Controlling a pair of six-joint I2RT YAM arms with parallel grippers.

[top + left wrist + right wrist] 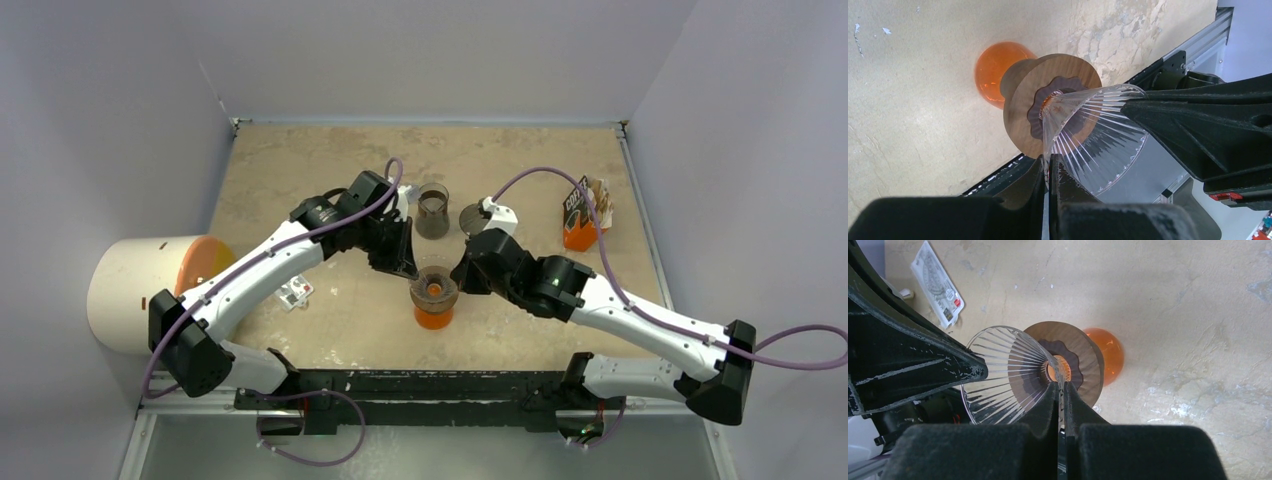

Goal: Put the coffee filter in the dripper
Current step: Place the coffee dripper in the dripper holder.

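Observation:
The dripper (435, 288), a clear ribbed glass cone with a brown wooden collar, sits mouth-up on the orange glass vessel (433, 318) at the table's middle. My left gripper (408, 268) is shut on the left side of its glass rim, seen close in the left wrist view (1049, 165). My right gripper (462, 272) is shut on the opposite wall of the cone (1061, 390). The cone (1093, 140) (1003, 370) is empty inside. No loose coffee filter shows; only tan paper edges (600, 193) stick out of the black-and-orange packet.
The black-and-orange packet (580, 218) stands at the back right. A smoky-grey glass cup (432, 210) stands just behind the dripper. A white cylinder with an orange lid (140, 292) lies at the left edge. A small printed card (295, 293) lies left of centre.

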